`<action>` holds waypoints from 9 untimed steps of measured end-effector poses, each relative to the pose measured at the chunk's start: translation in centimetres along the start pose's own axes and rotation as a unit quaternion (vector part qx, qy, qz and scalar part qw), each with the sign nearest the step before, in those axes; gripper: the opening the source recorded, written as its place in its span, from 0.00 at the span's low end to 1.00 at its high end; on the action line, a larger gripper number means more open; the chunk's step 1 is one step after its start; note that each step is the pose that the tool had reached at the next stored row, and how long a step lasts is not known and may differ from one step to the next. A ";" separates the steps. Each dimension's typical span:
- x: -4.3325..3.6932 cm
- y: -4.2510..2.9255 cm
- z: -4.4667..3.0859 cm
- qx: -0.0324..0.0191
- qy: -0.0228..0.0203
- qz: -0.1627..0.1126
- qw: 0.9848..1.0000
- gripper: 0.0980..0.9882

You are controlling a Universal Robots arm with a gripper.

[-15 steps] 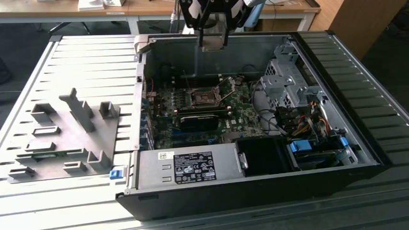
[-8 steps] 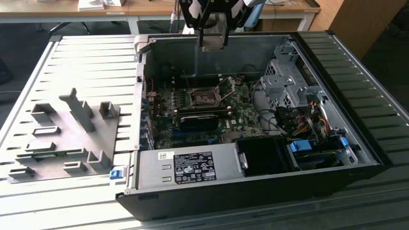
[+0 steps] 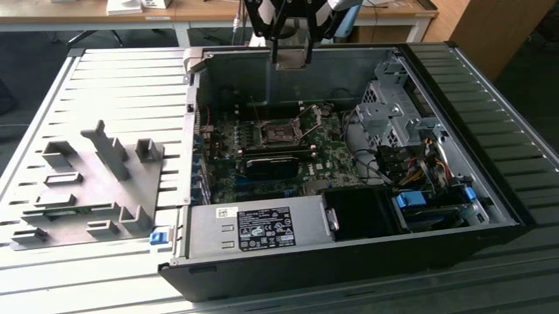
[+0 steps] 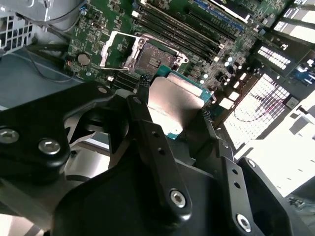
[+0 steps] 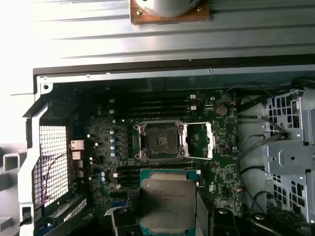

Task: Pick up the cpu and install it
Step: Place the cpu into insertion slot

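My gripper hangs above the back wall of the open computer case and is shut on the cpu. In both wrist views the cpu is a flat square chip with a silvery top and a greenish rim, clamped by its edges between two black fingers. The dark square socket lies bare on the green motherboard, its metal load plate swung open beside it. The cpu is held well above the board, short of the socket.
The black case lies on its side on a ribbed grey table. It holds a power supply, a drive cage and loose cables. A grey fixture plate with plastic blocks sits at the exterior view's left.
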State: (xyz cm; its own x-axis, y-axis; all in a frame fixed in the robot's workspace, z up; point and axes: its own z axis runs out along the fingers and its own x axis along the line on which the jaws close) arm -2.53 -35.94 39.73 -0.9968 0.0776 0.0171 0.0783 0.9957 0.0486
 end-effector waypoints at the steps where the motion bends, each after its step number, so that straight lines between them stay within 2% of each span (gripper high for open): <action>1: 0.00 0.00 0.00 0.000 0.000 0.004 1.000 0.50; 9: 0.00 0.00 0.02 -0.001 -0.002 0.039 0.999 0.50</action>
State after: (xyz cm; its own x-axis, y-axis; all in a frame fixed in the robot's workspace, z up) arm -2.53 -35.94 39.72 -0.9878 0.1546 0.0171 0.1553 0.9867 0.0484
